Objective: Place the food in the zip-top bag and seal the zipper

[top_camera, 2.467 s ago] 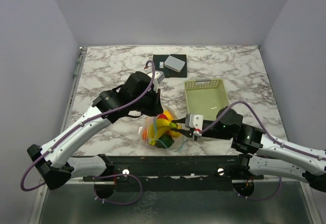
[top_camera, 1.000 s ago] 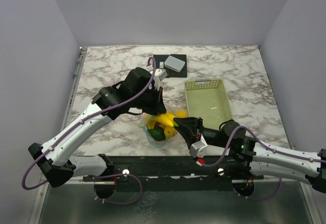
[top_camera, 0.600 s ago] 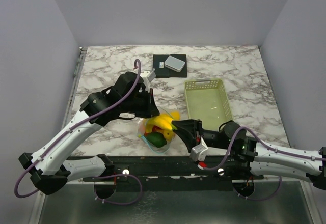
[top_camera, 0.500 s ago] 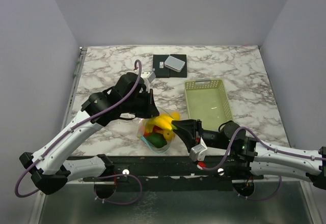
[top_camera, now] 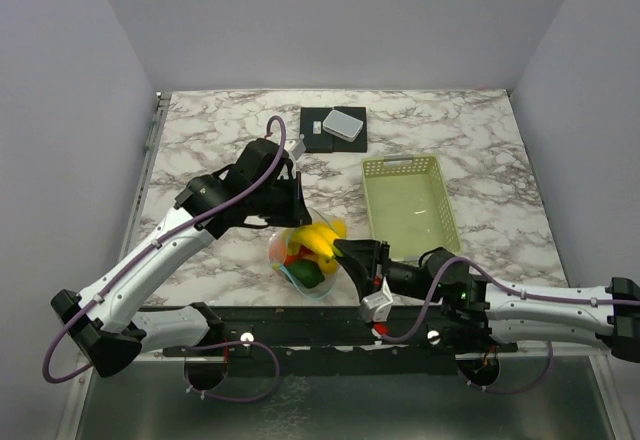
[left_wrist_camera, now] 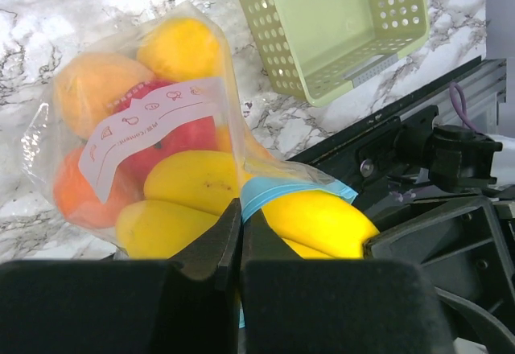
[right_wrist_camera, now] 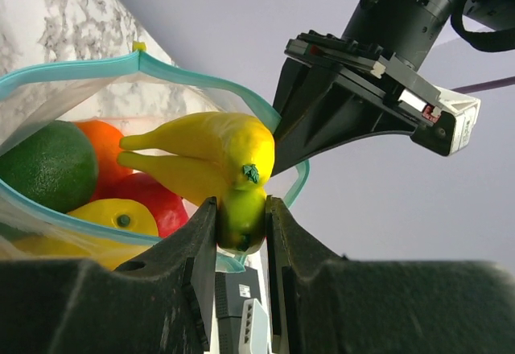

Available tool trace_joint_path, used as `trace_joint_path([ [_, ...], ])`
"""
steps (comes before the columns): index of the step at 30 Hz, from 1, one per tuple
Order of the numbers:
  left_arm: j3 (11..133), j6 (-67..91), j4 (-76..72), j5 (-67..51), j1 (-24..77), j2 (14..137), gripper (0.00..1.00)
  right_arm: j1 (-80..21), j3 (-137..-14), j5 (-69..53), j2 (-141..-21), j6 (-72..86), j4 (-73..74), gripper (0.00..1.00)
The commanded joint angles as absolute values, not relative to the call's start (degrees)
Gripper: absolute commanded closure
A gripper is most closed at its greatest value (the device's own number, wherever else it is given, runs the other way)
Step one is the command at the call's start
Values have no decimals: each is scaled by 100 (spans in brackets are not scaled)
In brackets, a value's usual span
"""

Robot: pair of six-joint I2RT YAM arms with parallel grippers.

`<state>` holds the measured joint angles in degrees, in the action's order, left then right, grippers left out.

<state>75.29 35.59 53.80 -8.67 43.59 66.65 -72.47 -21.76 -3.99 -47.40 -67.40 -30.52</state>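
The left gripper (left_wrist_camera: 240, 219) is clamping fully closed on the zipper (left_wrist_camera: 275, 191), pinching the light blue strip at the rim of the zip-top bag (left_wrist_camera: 201, 96) and holding that edge of the mouth up. The right gripper (right_wrist_camera: 241, 211) is closing on the banana (right_wrist_camera: 205, 157), its two fingers squeezing the greenish stem end while the yellow body is lying across the open mouth, partly inside and partly sticking out over the blue rim. From the top view, the bag is sitting on the marble table (top_camera: 200, 140) close to the near edge, between the two grippers and just left of the pale yellow-green basket (top_camera: 400, 160), which is lying apart from it with nothing visible inside. The mouth is gaping wide, unsealed. Inside the clear plastic, oranges (left_wrist_camera: 92, 88) are pressing against the wall beside a lemon (left_wrist_camera: 181, 48) and a red apple (left_wrist_camera: 173, 133), and the right wrist view is showing a dark green fruit (right_wrist_camera: 48, 165) next to them. Toward the far side of the table, a grey box (top_camera: 343, 123) is resting on a black mat (top_camera: 330, 144), well apart from the bag.
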Motion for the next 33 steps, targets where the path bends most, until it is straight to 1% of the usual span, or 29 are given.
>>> trace_joint_path([
  [1, 7485, 3595, 5199, -1275, 4253, 6723, 100, -7385, -1983, -24, -4999, -7067, -3845, 99],
  [10, 7529, 3505, 5178, -1700, 4012, 6849, 100, -7680, -1600, 883, -5977, -7655, -5150, 99],
  [15, 7517, 3486, 5170, -1773, 3989, 6855, 100, -7801, -1543, 1410, -6540, -7996, -5643, 99],
  [19, 7450, 3489, 5150, -1789, 3978, 6838, 100, -7928, -1415, 1953, -7013, -8544, -6715, 99],
  [28, 7395, 3488, 5125, -1736, 3981, 6839, 100, -8006, -1512, 2458, -7245, -8976, -7200, 99],
  [33, 7390, 3509, 5114, -1693, 3981, 6826, 100, -8008, -1591, 2284, -7091, -8422, -6236, 100],
])
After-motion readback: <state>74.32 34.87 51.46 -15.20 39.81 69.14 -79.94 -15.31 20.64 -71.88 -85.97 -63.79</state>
